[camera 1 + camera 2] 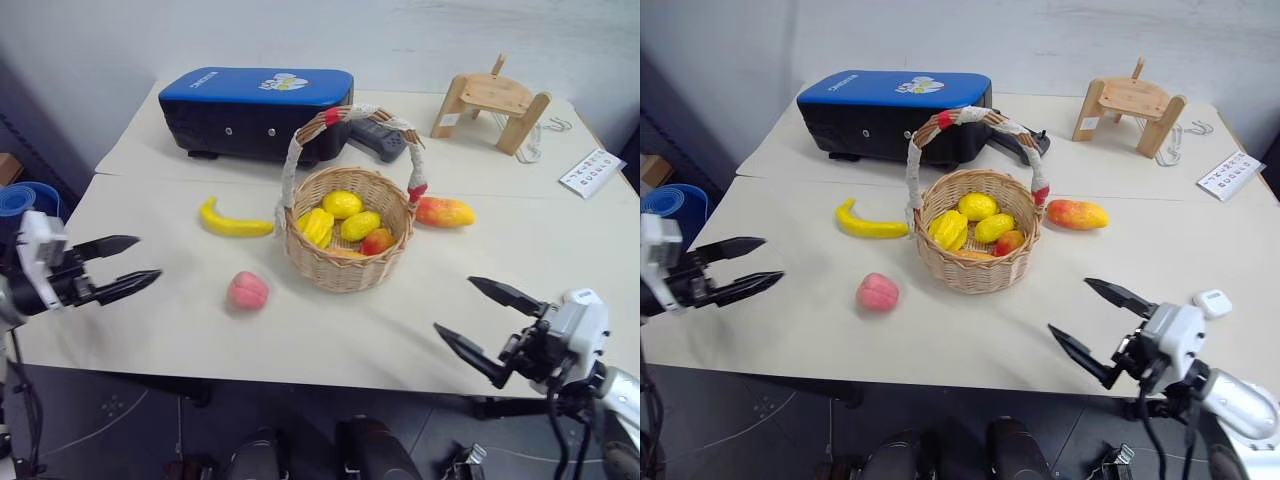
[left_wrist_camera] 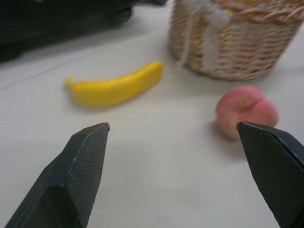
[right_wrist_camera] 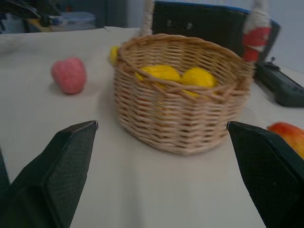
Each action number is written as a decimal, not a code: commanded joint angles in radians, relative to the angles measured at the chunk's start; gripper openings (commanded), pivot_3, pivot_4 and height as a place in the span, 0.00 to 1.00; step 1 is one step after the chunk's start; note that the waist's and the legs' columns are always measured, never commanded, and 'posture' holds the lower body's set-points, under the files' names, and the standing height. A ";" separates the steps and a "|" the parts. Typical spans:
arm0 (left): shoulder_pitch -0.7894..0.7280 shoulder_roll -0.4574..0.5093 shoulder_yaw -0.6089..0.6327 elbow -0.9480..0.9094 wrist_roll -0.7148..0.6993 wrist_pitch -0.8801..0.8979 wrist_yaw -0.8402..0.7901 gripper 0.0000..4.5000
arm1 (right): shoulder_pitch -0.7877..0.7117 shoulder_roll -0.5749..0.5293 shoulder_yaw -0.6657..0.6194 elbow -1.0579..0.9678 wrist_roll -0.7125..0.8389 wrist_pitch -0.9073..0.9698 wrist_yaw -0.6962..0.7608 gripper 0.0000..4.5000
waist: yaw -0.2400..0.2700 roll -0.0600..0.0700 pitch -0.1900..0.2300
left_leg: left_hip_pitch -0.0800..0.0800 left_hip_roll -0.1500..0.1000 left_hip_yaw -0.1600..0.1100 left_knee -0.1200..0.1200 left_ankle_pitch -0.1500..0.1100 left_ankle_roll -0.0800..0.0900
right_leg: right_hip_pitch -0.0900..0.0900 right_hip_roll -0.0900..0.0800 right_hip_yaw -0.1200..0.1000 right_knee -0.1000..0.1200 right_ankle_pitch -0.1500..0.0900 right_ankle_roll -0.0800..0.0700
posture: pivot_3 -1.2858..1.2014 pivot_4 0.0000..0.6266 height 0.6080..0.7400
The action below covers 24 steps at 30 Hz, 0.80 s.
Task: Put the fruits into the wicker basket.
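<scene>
Partly done | basket holds small fruits | left: banana at 9, peach at 8, mango at 3 | left claw spread empty, right claw too

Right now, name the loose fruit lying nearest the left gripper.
The pink peach, on the table in front of the basket; the banana and mango lie farther from the left gripper.

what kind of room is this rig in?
Likely a lab or workshop test bench: plain table with toy fruits, a wicker basket, a blue-topped equipment case and a small wooden stand against a bare wall.
</scene>
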 commanded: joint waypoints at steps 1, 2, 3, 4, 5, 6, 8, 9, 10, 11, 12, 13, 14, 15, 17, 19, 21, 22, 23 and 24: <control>0.010 0.069 0.053 0.213 0.056 -0.091 -0.013 1.00 | 0.007 0.013 0.081 -0.023 -0.085 -0.126 0.057 1.00 | 0.000 0.000 0.000 | -0.001 0.000 0.000 0.000 0.000 0.000 | -0.001 0.000 0.000 0.000 0.000 0.000 | 0.52 0.24 1.00; -0.002 0.083 0.051 0.266 0.070 -0.115 -0.010 1.00 | 0.006 0.017 0.096 -0.016 -0.087 -0.137 0.064 1.00 | 0.000 -0.002 0.000 | 0.000 0.000 0.000 -0.001 -0.001 0.000 | -0.001 0.000 0.000 0.000 0.000 -0.001 | 0.52 0.24 1.00; -0.015 0.095 0.040 0.307 0.086 -0.139 -0.020 1.00 | 0.004 0.015 0.105 -0.008 -0.094 -0.146 0.066 1.00 | 0.001 -0.002 0.000 | -0.001 0.000 0.000 0.000 -0.001 0.000 | -0.001 0.000 -0.001 0.000 -0.001 -0.001 | 0.52 0.24 1.00; -0.027 0.103 0.028 0.331 0.098 -0.160 -0.034 1.00 | 0.004 0.014 0.110 -0.002 -0.097 -0.152 0.067 1.00 | 0.004 -0.003 0.000 | -0.001 0.000 0.000 0.000 -0.001 0.000 | -0.001 -0.001 -0.001 -0.001 -0.001 -0.001 | 0.52 0.24 1.00; -0.042 0.107 0.017 0.345 0.105 -0.177 -0.053 1.00 | 0.004 0.011 0.114 0.003 -0.089 -0.149 0.071 1.00 | 0.006 -0.005 -0.001 | -0.001 0.000 0.000 0.000 -0.002 0.001 | 0.000 -0.002 -0.002 0.000 -0.001 -0.001 | 0.52 0.24 1.00; -0.056 0.109 0.008 0.348 0.107 -0.183 -0.073 1.00 | 0.004 0.005 0.118 0.006 -0.078 -0.143 0.078 1.00 | 0.011 -0.006 -0.002 | -0.001 0.000 -0.001 0.000 -0.002 0.001 | 0.000 -0.002 -0.003 -0.001 -0.001 -0.001 | 0.52 0.24 1.00; -0.077 0.099 -0.023 0.282 0.095 -0.186 -0.151 1.00 | 0.001 -0.019 0.108 -0.002 -0.020 -0.103 0.099 1.00 | 0.019 -0.009 -0.004 | -0.001 -0.001 -0.002 0.000 -0.002 0.001 | 0.000 -0.005 -0.005 0.000 -0.001 -0.001 | 0.52 0.24 1.00; -0.085 0.091 -0.039 0.244 0.088 -0.180 -0.181 1.00 | -0.005 -0.027 0.102 -0.005 -0.005 -0.092 0.103 1.00 | 0.021 -0.009 -0.004 | -0.001 -0.002 -0.002 0.000 -0.002 0.001 | 0.000 -0.008 -0.009 0.000 -0.001 -0.001 | 0.52 0.24 1.00; -0.088 0.081 -0.059 0.191 0.081 -0.175 -0.208 1.00 | -0.010 -0.034 0.099 -0.008 0.010 -0.079 0.103 1.00 | 0.024 -0.009 -0.004 | -0.001 -0.003 -0.002 0.000 -0.002 0.001 | 0.000 -0.012 -0.014 0.000 -0.001 -0.001 | 0.52 0.24 1.00; -0.092 0.074 -0.087 0.133 0.077 -0.159 -0.235 1.00 | -0.017 -0.040 0.098 -0.012 0.016 -0.073 0.105 1.00 | 0.026 -0.009 -0.004 | -0.001 -0.004 -0.003 0.000 -0.002 0.001 | 0.000 -0.015 -0.019 0.000 -0.001 -0.001 | 0.52 0.24 1.00; -0.095 0.068 -0.109 0.086 0.075 -0.144 -0.255 1.00 | -0.021 -0.045 0.098 -0.015 0.021 -0.067 0.105 1.00 | 0.026 -0.009 -0.004 | -0.001 -0.004 -0.004 0.000 -0.002 0.001 | 0.001 -0.016 -0.020 0.000 -0.001 -0.001 | 0.52 0.24 1.00; -0.103 0.059 -0.145 0.021 0.074 -0.129 -0.278 1.00 | -0.021 -0.055 0.098 -0.026 0.042 -0.039 0.103 1.00 | 0.026 -0.009 -0.004 | -0.001 -0.005 -0.004 0.000 -0.002 0.001 | 0.001 -0.016 -0.021 0.000 -0.001 -0.002 | 0.52 0.24 1.00; -0.111 0.051 -0.181 -0.035 0.079 -0.119 -0.297 1.00 | -0.020 -0.070 0.097 -0.039 0.068 0.000 0.099 1.00 | 0.026 -0.008 -0.004 | -0.002 -0.005 -0.005 0.000 -0.002 0.002 | 0.001 -0.016 -0.021 0.000 -0.001 -0.002 | 0.52 0.24 1.00; -0.119 0.044 -0.217 -0.087 0.085 -0.108 -0.317 1.00 | -0.020 -0.084 0.095 -0.050 0.092 0.031 0.098 1.00 | 0.027 -0.008 -0.003 | -0.002 -0.005 -0.005 -0.001 -0.002 0.002 | 0.001 -0.017 -0.021 0.000 -0.001 -0.002 | 0.52 0.24 1.00; -0.161 0.008 -0.282 -0.178 0.085 -0.081 -0.324 1.00 | -0.028 -0.111 0.093 -0.056 0.113 0.068 0.109 1.00 | 0.026 -0.008 -0.003 | -0.002 -0.005 -0.006 -0.001 -0.002 0.002 | 0.001 -0.016 -0.022 0.000 -0.001 -0.002 | 0.52 0.24 1.00; -0.226 -0.047 -0.334 -0.219 0.085 -0.061 -0.301 1.00 | -0.040 -0.126 0.096 -0.050 0.114 0.083 0.117 1.00 | 0.026 -0.008 -0.003 | -0.002 -0.005 -0.006 0.000 -0.001 0.003 | 0.001 -0.016 -0.022 0.000 -0.001 -0.002 | 0.52 0.24 1.00; -0.297 -0.103 -0.393 -0.214 0.113 -0.066 -0.293 1.00 | -0.054 -0.127 0.102 -0.044 0.111 0.095 0.112 1.00 | 0.026 -0.008 -0.003 | -0.002 -0.006 -0.006 0.001 -0.001 0.004 | 0.002 -0.016 -0.022 0.001 -0.001 -0.002 | 0.52 0.24 1.00; -0.333 -0.127 -0.423 -0.190 0.141 -0.084 -0.291 1.00 | -0.060 -0.124 0.105 -0.044 0.108 0.101 0.107 1.00 | 0.025 -0.008 -0.003 | -0.002 -0.006 -0.006 0.001 -0.001 0.004 | 0.002 -0.016 -0.022 0.001 -0.001 -0.002 | 0.52 0.24 1.00; -0.365 -0.145 -0.448 -0.160 0.167 -0.100 -0.288 1.00 | -0.065 -0.120 0.108 -0.048 0.107 0.110 0.098 1.00 | 0.025 -0.008 -0.003 | -0.002 -0.006 -0.005 0.001 -0.001 0.004 | 0.002 -0.015 -0.022 0.001 -0.001 -0.002 | 0.52 0.24 1.00; -0.392 -0.161 -0.468 -0.132 0.187 -0.114 -0.288 1.00 | -0.064 -0.118 0.111 -0.053 0.107 0.116 0.094 1.00 | 0.023 -0.008 -0.003 | -0.002 -0.006 -0.005 0.002 -0.001 0.004 | 0.002 -0.015 -0.022 0.002 -0.001 -0.002 | 0.52 0.24 1.00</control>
